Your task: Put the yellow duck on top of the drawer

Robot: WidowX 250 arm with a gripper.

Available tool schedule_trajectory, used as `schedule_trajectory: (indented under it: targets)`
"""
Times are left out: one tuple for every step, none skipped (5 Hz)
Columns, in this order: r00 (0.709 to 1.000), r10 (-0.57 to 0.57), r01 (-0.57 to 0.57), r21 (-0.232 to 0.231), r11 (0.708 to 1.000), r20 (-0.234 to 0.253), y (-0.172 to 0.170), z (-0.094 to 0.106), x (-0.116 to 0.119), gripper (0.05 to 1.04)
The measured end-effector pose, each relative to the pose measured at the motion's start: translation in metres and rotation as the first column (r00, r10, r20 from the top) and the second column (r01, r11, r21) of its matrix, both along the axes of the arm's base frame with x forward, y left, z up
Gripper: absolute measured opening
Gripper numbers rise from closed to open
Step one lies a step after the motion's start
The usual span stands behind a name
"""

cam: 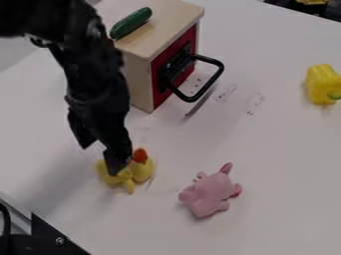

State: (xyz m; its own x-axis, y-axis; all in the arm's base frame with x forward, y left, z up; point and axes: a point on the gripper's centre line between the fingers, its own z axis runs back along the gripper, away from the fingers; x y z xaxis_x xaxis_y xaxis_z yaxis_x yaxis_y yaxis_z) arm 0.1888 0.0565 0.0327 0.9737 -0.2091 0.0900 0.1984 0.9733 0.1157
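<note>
The black gripper (116, 155) hangs down at the left of the camera view, its lower end right at the yellow duck (142, 172). The duck lies on the white table, its orange beak pointing up the view, and the gripper covers part of its body. Up the view from the duck stands the wooden drawer box (160, 30), with a pale top, a red front and a black handle. Part of the box's left side is behind the arm.
A green cucumber (131, 23) lies on the box's top. The black handle (212, 79) sticks out to the right. A pink pig toy (210, 193) lies right of the duck, a yellow pepper (321, 83) at the right edge. Black hardware (57, 239) occupies the lower left corner.
</note>
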Motion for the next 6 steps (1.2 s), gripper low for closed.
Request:
schedule_trajectory:
  targets:
    - [0.998,-0.037,0.036,-0.028,0.999,-0.041,-0.005,-0.02,0.002,0.997]
    - [0.993,-0.079,0.076,-0.036,0.996,-0.092,-0.004,-0.035,0.007,0.967]
    - [0.991,-0.071,0.066,-0.048,0.997,-0.111,-0.002,-0.037,0.009,0.798]
    - [0.991,-0.079,0.074,-0.051,0.996,-0.104,-0.002,-0.035,0.008,0.538]
    - [0.994,-0.083,0.078,-0.071,0.994,-0.07,0.001,-0.011,0.005,0.308]
    - [1.0,0.007,-0.008,-0.103,0.995,-0.006,0.025,0.027,0.016,0.156]
